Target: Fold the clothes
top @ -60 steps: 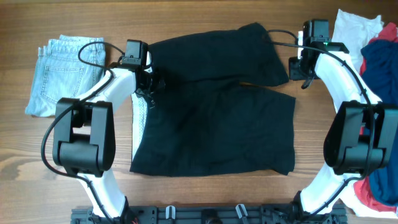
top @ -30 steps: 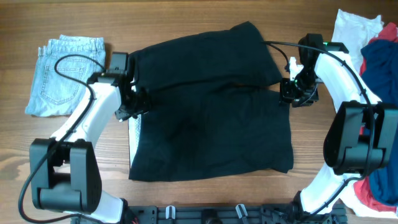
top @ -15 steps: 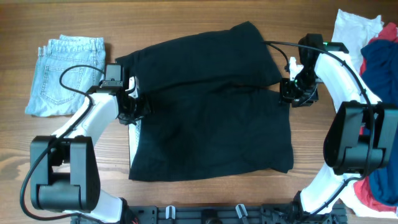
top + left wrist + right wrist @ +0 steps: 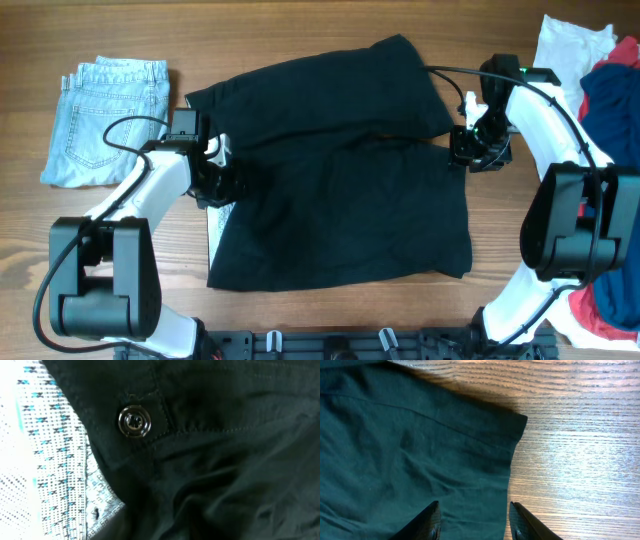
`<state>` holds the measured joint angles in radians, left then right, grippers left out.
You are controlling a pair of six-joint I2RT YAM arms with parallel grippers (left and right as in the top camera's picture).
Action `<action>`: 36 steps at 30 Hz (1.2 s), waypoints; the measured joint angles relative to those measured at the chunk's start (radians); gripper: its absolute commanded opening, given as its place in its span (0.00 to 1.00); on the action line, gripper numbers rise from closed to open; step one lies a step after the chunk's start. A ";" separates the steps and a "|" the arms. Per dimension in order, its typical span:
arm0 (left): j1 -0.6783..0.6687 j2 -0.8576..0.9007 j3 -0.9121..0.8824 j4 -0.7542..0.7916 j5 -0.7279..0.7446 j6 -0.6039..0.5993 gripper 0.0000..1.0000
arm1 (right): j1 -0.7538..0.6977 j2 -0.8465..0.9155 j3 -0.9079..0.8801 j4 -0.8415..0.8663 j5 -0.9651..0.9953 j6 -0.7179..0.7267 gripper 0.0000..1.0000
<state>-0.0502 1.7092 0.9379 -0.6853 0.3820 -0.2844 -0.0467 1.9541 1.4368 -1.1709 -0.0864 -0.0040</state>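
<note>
**A:** Black cloth at centre: what is it, and where?

**B:** Black trousers point(image 4: 340, 200), spread flat in the middle of the table point(image 4: 330, 25). The waistband is toward the left arm and the legs toward the right. The long axis runs left to right, with the upper leg angled toward the far edge.

**A:** And around them?

**B:** Folded jeans point(image 4: 105, 120) lie apart at far left. A white cloth point(image 4: 565, 45), a navy cloth point(image 4: 610, 100) and a red cloth point(image 4: 600, 315) are heaped at the right edge.

**A:** The grippers?

**B:** The left gripper point(image 4: 215, 180) sits at the waistband, close to a button point(image 4: 134, 422) and the pale dotted lining point(image 4: 55, 460). Its fingers are slightly apart. The right gripper point(image 4: 475, 517) is at a leg hem with its fingers apart.
</note>
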 measured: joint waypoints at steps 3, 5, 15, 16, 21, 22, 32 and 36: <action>0.000 0.000 0.000 -0.008 0.010 0.006 0.04 | 0.000 0.000 0.000 0.000 0.000 0.000 0.45; 0.000 0.000 0.000 -0.018 0.009 0.006 0.04 | 0.000 0.000 0.000 0.000 0.000 0.000 0.45; 0.026 -0.091 0.002 -0.187 -0.339 -0.138 0.04 | 0.000 0.000 0.000 0.000 0.000 0.000 0.45; 0.027 -0.106 0.003 -0.175 -0.365 -0.153 0.04 | 0.000 0.000 0.000 0.000 0.000 0.000 0.45; 0.027 -0.101 0.003 -0.169 -0.439 -0.195 0.04 | 0.000 0.000 0.000 -0.020 0.000 0.000 0.46; 0.027 -0.099 -0.003 -0.167 -0.446 -0.198 0.04 | 0.000 0.000 0.000 -0.030 0.000 0.000 0.46; 0.027 -0.095 -0.053 -0.148 -0.563 -0.231 0.32 | 0.000 0.000 -0.042 0.055 -0.145 -0.046 0.51; 0.027 -0.095 -0.053 -0.148 -0.580 -0.244 0.57 | 0.000 0.000 -0.046 0.176 -0.233 -0.055 0.54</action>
<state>-0.0231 1.6138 0.8845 -0.8333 -0.1978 -0.5282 -0.0467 1.9541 1.3911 -0.9951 -0.3195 -0.0586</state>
